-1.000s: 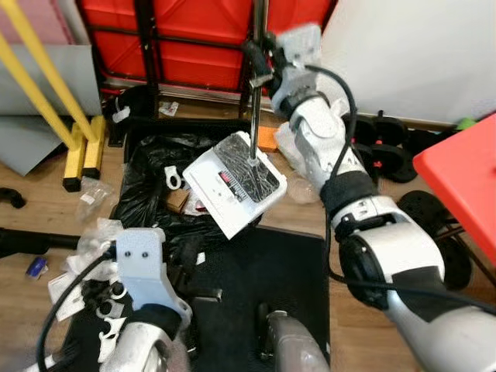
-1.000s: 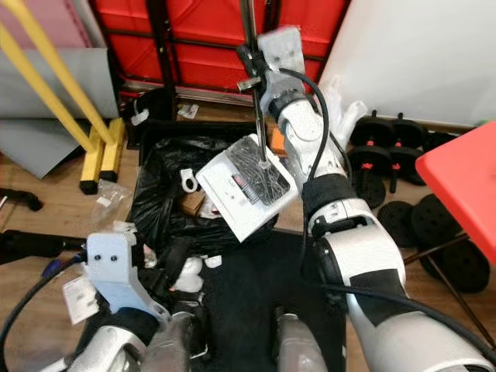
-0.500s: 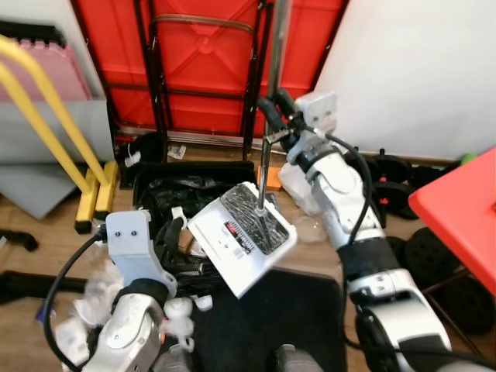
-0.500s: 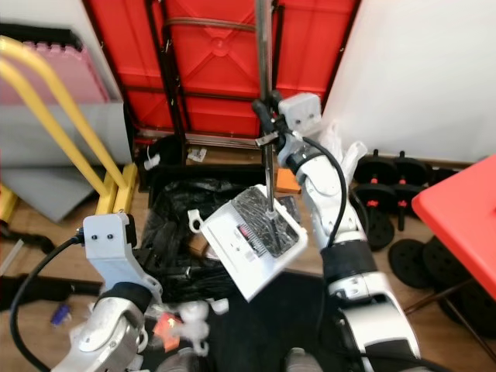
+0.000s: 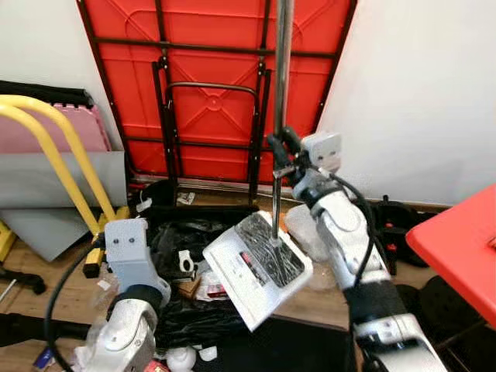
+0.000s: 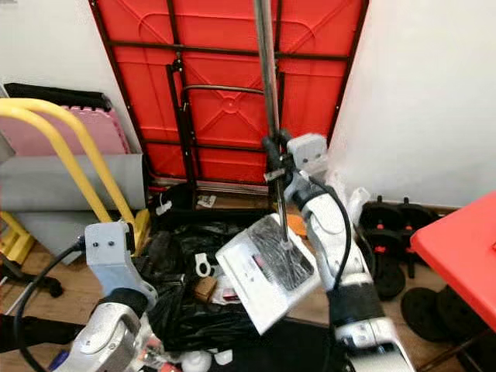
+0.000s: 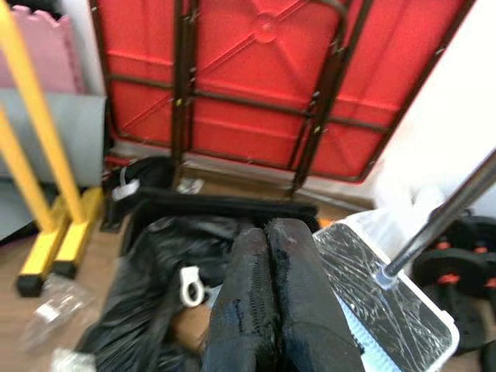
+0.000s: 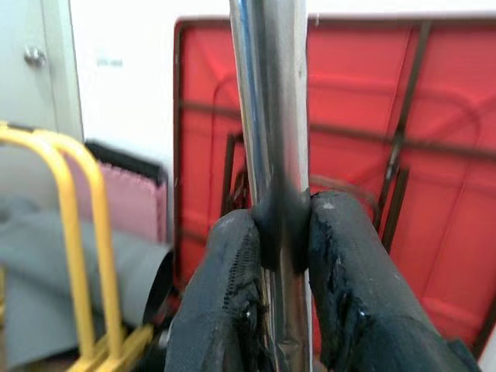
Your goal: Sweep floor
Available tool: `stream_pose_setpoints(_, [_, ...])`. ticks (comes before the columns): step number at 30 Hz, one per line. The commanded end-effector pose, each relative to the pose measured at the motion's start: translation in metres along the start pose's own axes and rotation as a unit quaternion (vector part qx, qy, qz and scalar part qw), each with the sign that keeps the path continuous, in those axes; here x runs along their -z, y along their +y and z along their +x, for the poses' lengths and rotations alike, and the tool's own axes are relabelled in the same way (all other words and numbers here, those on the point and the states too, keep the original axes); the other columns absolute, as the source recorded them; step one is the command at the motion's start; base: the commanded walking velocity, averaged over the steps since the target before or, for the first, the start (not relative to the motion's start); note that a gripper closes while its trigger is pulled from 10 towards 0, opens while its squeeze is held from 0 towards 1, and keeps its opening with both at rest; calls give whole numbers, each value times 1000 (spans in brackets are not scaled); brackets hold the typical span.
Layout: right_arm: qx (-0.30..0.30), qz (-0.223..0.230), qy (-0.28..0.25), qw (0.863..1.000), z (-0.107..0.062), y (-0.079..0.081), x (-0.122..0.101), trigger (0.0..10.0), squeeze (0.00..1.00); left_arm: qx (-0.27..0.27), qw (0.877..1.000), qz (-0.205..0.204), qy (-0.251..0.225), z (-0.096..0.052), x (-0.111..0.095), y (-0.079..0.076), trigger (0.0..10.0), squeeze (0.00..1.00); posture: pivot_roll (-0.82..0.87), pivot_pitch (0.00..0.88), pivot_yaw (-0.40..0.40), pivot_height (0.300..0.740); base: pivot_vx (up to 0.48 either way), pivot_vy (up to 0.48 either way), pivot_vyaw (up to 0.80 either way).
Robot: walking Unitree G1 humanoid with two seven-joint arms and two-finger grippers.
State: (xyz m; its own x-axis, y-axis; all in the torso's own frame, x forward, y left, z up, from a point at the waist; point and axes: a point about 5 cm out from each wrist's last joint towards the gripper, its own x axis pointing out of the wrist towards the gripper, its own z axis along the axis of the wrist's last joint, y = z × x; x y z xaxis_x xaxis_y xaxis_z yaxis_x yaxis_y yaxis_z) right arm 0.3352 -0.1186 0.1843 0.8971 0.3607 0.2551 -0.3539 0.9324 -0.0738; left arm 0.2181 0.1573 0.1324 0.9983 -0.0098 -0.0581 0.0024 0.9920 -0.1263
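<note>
The dustpan [image 5: 260, 267] still hangs tilted; the right end effector [image 8: 277, 232] stays clamped on its pole [image 5: 282, 70].

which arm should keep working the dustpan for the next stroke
Right. The right gripper already has its fingers clamped round the metal pole of the white dustpan, which hangs tilted above the black bag. The left gripper is shut on nothing, off the pole.

White dustpan [image 5: 258, 268] hangs tilted on its upright metal pole [image 5: 280, 93].
</note>
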Motion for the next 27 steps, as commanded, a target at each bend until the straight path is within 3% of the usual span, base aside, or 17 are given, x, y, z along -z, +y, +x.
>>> stream_pose_setpoints(1, [6,-14,-43,999,0,-5,-22,10000,0,32,999,7,-2,2,2,-2,10000,0,-35,0,-43,740,0,0,0])
stream_pose_setpoints(11, [22,-13,-22,999,-12,-10,-15,10000,0,-5,999,30,25,7,10,9,10000,0,-31,0,-27,740,0,0,0])
stream_pose_setpoints(27, [33,4,-11,999,-9,-8,-15,10000,0,-6,999,33,28,10,11,13,10000,0,-24,0,-22,740,0,0,0])
